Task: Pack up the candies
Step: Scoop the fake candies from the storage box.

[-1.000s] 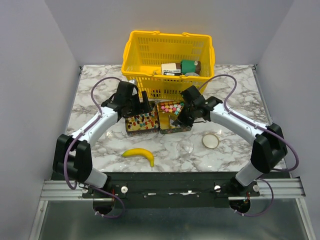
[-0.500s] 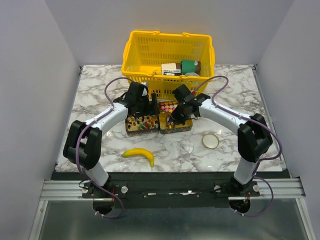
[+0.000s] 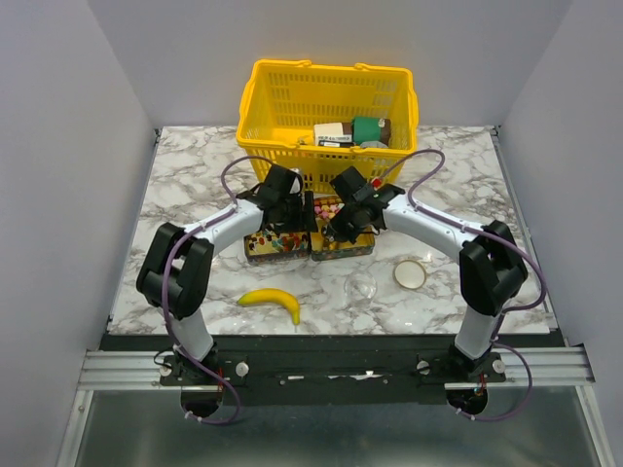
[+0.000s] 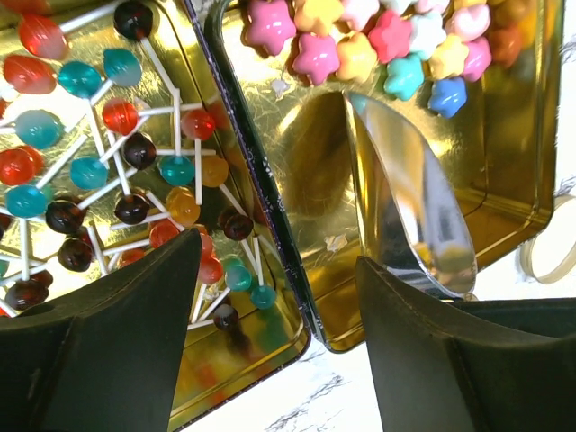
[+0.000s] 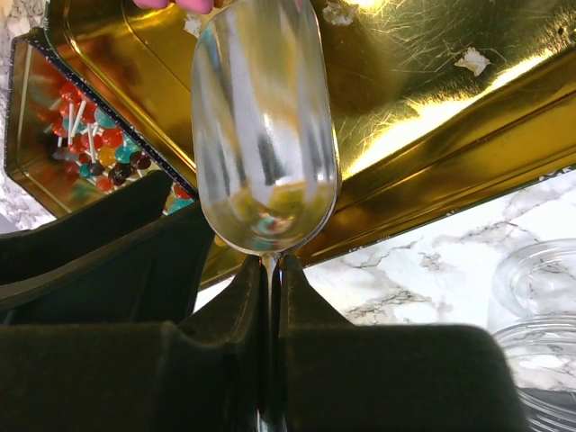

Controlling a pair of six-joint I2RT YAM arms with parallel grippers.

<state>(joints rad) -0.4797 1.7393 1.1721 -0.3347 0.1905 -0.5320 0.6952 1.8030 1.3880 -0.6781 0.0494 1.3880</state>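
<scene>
Packing is judged barely begun — candies [image 4: 387,36] are heaped at the far end of the gold tin [image 4: 315,153], the scoop [image 5: 265,126] clamped in the right gripper [image 5: 270,268] is empty, the left gripper [image 4: 275,261] is spread open on nothing, the jar [image 3: 361,286] looks unfilled.

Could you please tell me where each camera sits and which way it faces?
Top external: above, behind the bases, looking down on the marble table; both arms meet over two open gold tins.
Left wrist: looks down into both tins; the open left gripper frames them.
Right wrist: looks along the shiny metal scoop clamped in the right gripper.
Both wrist views share scoop and tins.
</scene>
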